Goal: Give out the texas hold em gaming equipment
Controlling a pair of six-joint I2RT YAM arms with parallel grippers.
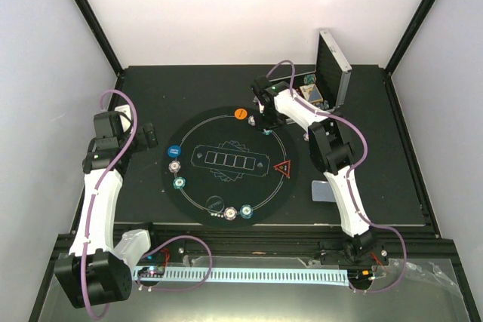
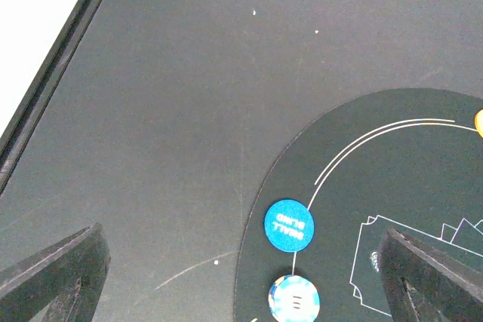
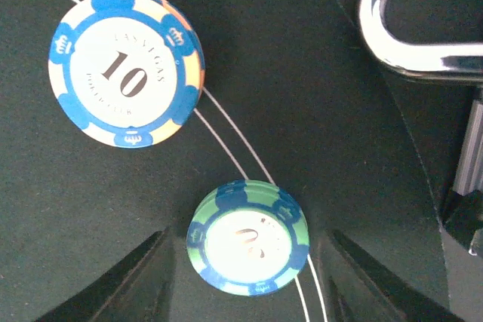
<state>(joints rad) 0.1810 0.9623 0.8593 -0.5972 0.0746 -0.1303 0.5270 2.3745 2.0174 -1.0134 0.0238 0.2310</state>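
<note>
1. Claw on the left arm [image 1: 149, 135] hangs toward the counter's left edge. Its fingers are spread fully and grasp nothing.
2. Just right of it, a blue disc [image 2: 289, 224] and a white-and-blue chip [image 2: 294, 299] lie flat on the left rim of the round black mat [image 1: 226, 130].
3. The right claw [image 3: 247, 262] is over the mat's far rim, beside an orange disc [image 1: 240, 114]. It straddles a green-and-blue chip [image 3: 247, 237]. A sliver of mat shows between each finger and the chip, so the claw is released, not gripping.
4. A larger-looking "10" chip [image 3: 126, 68] lies just beside the green one, apart from it.
5. A red triangle marker [image 1: 284, 169] sits on the mat's right rim, and a grey-blue card [image 1: 323, 191] lies on the counter beyond it. The silver case [image 1: 332, 69] stands open near the far right corner.
6. The chips look rigid, light, smooth and very low. They are probably best pinched across opposite rim edges, with the fingertips pressed down to the mat.
7. The card looks thin and flexible, and likely hard to lift from flat.
</note>
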